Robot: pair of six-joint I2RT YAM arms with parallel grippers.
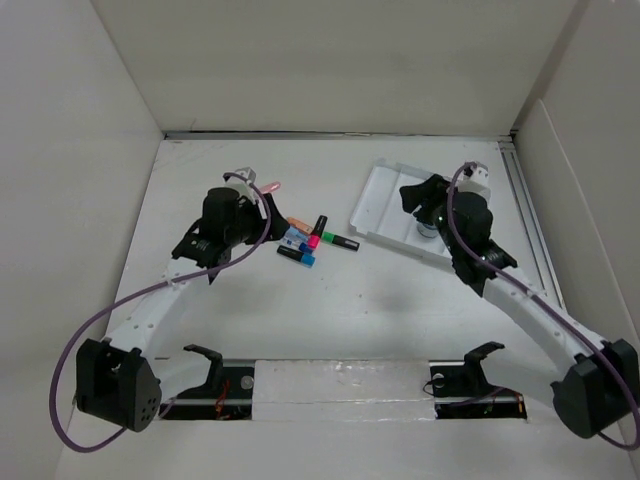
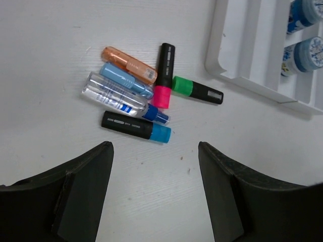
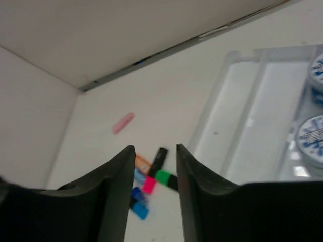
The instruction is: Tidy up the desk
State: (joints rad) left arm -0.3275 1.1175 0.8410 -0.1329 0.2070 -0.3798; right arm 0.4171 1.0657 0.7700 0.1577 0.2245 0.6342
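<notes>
The desk (image 1: 330,300) is a white tabletop walled by panels. A pile of markers (image 1: 312,242) lies near its middle: orange (image 2: 128,64), light blue (image 2: 126,80), and black ones capped blue (image 2: 136,127), pink (image 2: 164,75) and green (image 2: 197,89), with a clear bottle among them. My left gripper (image 2: 154,147) hovers open just short of the pile, nothing between its fingers. My right gripper (image 3: 154,149) is closing, empty, above the white tray (image 3: 242,111), tilted toward the pile.
The white tray (image 1: 385,200) lies at the back right with two blue-and-white jars (image 2: 307,53) in its compartments. A pink eraser-like piece (image 3: 122,122) lies alone toward the back left. White wall panels close in the sides and back.
</notes>
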